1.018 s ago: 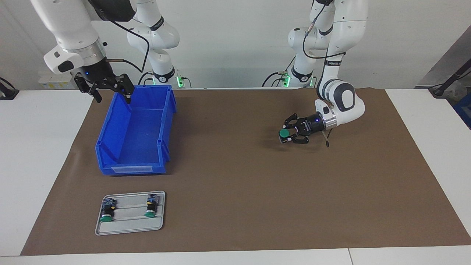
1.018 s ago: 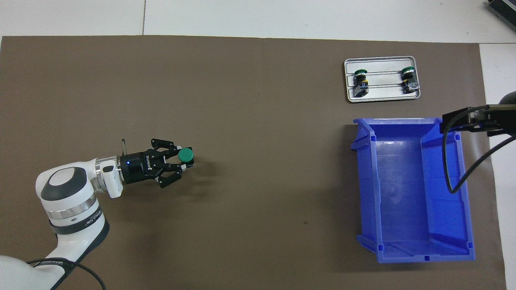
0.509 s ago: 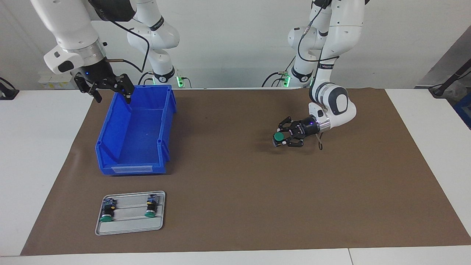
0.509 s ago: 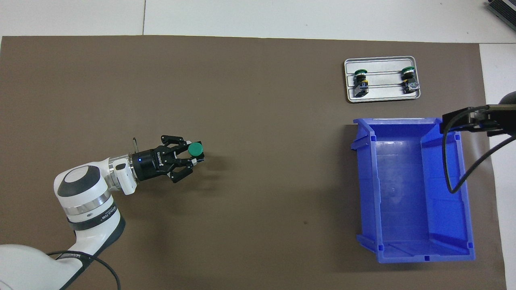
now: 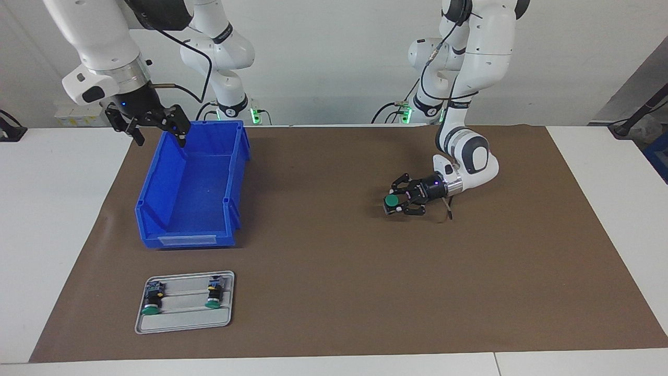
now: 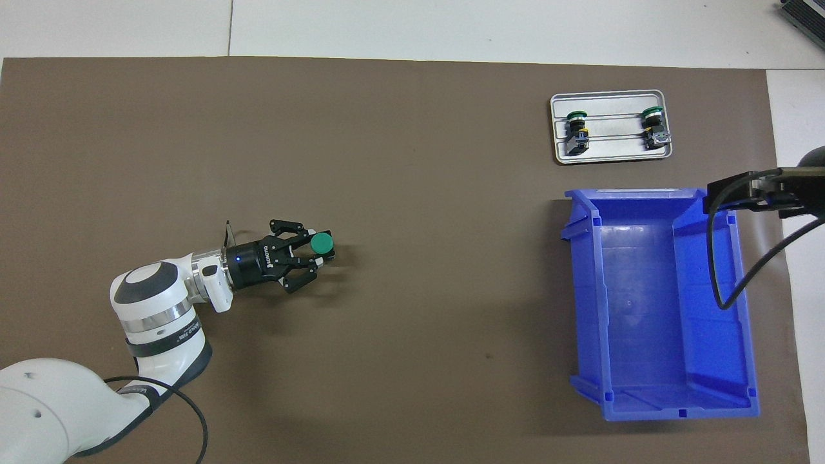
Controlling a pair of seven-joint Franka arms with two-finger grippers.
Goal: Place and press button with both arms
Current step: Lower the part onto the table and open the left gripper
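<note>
We see the left end effector (image 5: 395,203) gripping the button (image 5: 390,201) low over the mat, well apart from the blue bin (image 5: 192,184); the right end effector (image 5: 156,124) waits wide open over that bin's rim.

A matt brown paper-like sheet (image 5: 334,292) covers the smooth white surface (image 5: 57,219). The open blue bin (image 5: 156,198) looks like glossy moulded plastic. The small grey ribbed tray (image 5: 182,324) has a dull metallic sheen. The large white arm shells (image 5: 485,47) are glossy plastic. The round green button cap (image 6: 321,243) looks smooth and matt.
</note>
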